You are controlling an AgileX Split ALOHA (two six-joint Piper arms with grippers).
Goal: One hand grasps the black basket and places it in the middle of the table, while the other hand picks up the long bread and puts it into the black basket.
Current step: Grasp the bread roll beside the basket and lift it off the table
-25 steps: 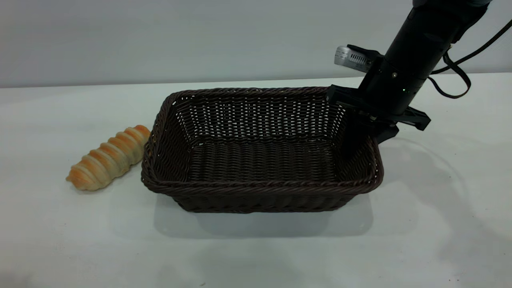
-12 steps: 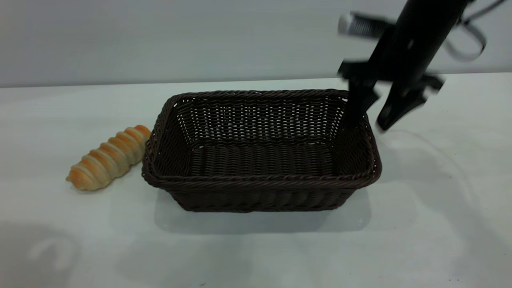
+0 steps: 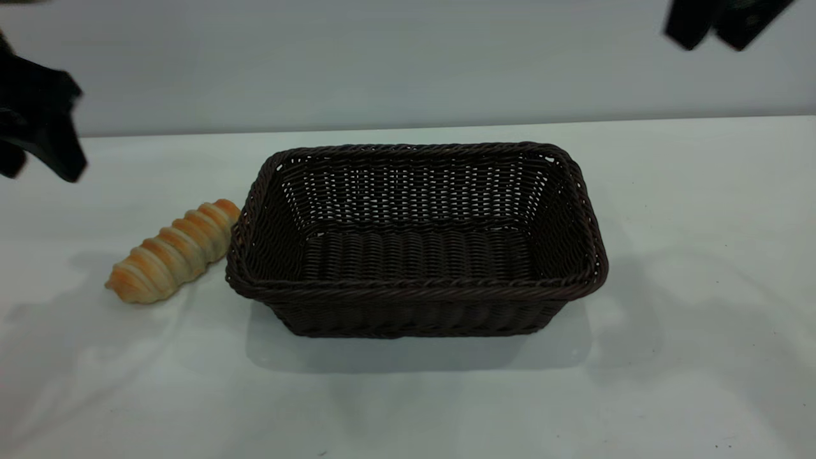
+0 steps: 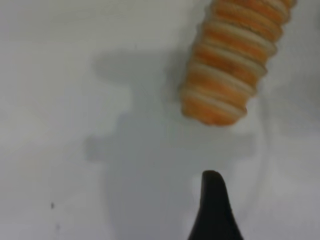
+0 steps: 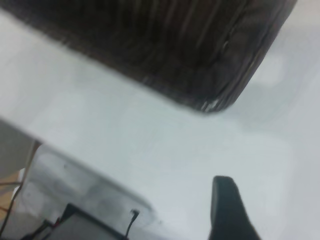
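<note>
The black basket (image 3: pixel 414 315) stands empty at the middle of the white table (image 3: pixel 701 287). The long bread (image 3: pixel 173 250) lies on the table against the basket's left end. My left gripper (image 3: pixel 38 172) hangs open at the left edge, above and to the left of the bread, touching nothing. In the left wrist view the bread (image 4: pixel 235 65) lies a little beyond one dark fingertip (image 4: pixel 213 200). My right gripper (image 3: pixel 711 44) is open and empty, high at the top right, well clear of the basket. The right wrist view shows a basket corner (image 5: pixel 200 60) and one fingertip (image 5: pixel 225 200).
A plain grey wall (image 3: pixel 382 64) runs behind the table. The right wrist view shows the table's edge with cables and dark equipment (image 5: pixel 75 220) beyond it.
My right gripper has let go of the basket's right rim and risen to the top right. My left gripper has come into view at the left, above the bread. The bread has not moved.
</note>
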